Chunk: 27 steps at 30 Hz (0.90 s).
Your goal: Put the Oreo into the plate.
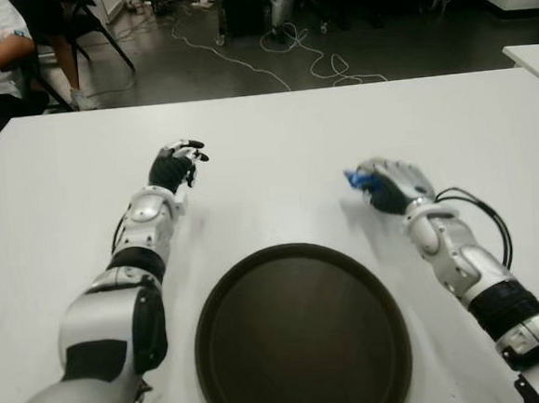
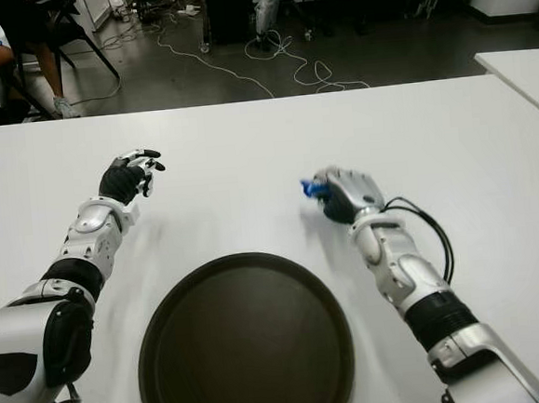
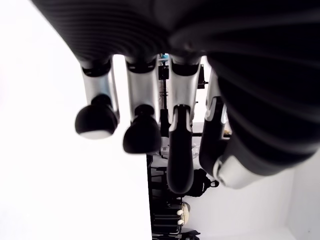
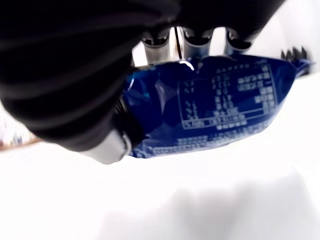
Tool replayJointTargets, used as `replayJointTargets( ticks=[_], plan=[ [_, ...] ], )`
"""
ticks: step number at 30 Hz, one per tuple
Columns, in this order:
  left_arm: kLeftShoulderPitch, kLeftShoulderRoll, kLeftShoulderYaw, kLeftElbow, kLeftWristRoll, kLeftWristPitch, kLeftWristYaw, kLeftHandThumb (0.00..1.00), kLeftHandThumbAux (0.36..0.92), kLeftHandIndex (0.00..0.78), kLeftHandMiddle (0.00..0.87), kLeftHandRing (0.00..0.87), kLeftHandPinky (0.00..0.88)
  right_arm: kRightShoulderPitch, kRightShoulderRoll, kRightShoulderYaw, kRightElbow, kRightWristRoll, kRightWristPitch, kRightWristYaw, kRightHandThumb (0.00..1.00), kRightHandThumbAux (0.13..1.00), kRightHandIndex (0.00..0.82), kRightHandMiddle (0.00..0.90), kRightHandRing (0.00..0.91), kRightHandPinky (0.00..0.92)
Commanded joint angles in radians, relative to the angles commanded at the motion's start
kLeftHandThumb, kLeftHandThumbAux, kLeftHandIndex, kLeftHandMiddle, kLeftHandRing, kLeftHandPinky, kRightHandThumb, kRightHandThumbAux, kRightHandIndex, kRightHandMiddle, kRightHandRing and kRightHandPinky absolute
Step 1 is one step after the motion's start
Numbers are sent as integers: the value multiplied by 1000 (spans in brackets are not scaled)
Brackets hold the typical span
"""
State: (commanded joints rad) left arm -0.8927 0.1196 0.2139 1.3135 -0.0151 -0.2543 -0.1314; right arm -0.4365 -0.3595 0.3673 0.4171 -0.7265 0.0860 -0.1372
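Oreo (image 4: 210,105), a blue packet pinched in the right hand (image 1: 391,184) at mid-right of the frame, should be lifted clear and carried down-left over the plate (image 1: 301,334) before release; left hand (image 1: 177,164) spread, idle upper left on the worktop (image 1: 274,136).

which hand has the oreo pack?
The right hand, fingers closed around the blue Oreo packet, beyond the dark round plate. The left hand holds nothing.

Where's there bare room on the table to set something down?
The plate is empty. Bare table runs between the left hand, open, and the right hand, closed on the Oreo pack, and beyond both to the far edge. Nowhere is crowded.
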Motion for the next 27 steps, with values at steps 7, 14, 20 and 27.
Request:
replayJointTargets(
  ticks=[7,14,20,27],
  plan=[
    [1,1,0,-1,-1,2,-2,854,662,410,548,809,832,11,17,-48,-230,12,-18,-10,693,730,434,744,743,723],
    [2,4,-5,-1,5,0,-3,855,661,413,555,783,812,-23,51,-56,-281,15,-41,-25,689,732,433,739,749,737],
    [2,4,-8,-1,7,-2,0,856,660,414,557,773,812,-26,102,-69,-308,51,-125,-82,685,733,432,733,752,746],
    [3,6,-7,-2,5,-2,-1,855,661,413,554,792,822,-12,132,-68,-273,78,-297,-173,681,734,432,744,762,757]
  ],
)
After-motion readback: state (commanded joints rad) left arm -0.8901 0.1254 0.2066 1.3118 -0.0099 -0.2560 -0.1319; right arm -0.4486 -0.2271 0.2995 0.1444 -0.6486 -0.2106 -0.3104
